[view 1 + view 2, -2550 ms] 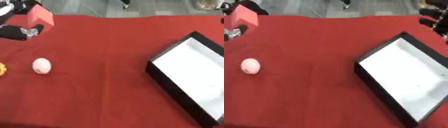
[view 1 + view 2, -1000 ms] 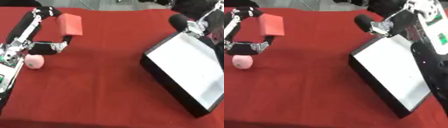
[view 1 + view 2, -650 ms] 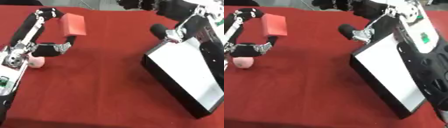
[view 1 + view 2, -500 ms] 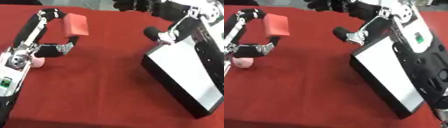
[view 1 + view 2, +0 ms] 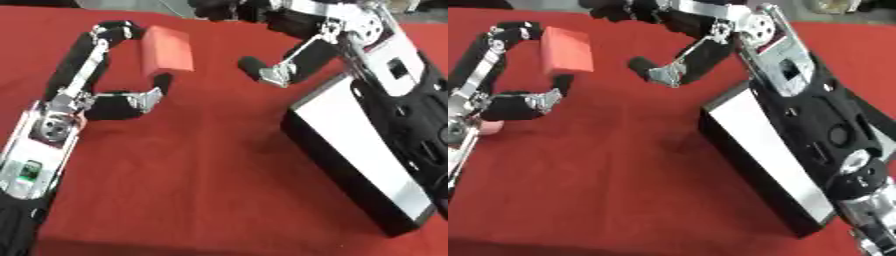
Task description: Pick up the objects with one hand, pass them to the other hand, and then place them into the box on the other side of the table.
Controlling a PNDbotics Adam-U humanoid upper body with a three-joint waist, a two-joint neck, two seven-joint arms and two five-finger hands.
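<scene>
Left hand [image 5: 114, 90] is raised over the left part of the red-covered bench [image 5: 201, 185], its fingers [image 5: 109, 32] arched over the top of a red block [image 5: 168, 49] and the thumb pressing at the block's lower edge, so the block is pinched between them and held clear of the cloth. Block is tilted, one broad face turned toward the camera. Right hand [image 5: 684, 35] comes in from the upper right, reaching toward the middle of the bench; its fingers [image 5: 619, 9] are spread and mostly straight at the top edge of the view, thumb [image 5: 647, 66] extended toward the block, and it grips nothing. The thumb tip sits near the block, with a visible gap of red cloth between them; no contact. Black box [image 5: 350, 145] with a white interior lies on the right side of the bench, skewed diagonally, partly covered by the right forearm [image 5: 402, 105] that passes over its far and right edges. What shows of its white floor is bare. A small pink rounded object [image 5: 489, 127] shows at the left edge in the right eye view, just beside the left wrist, mostly hidden; cannot tell what it is.
</scene>
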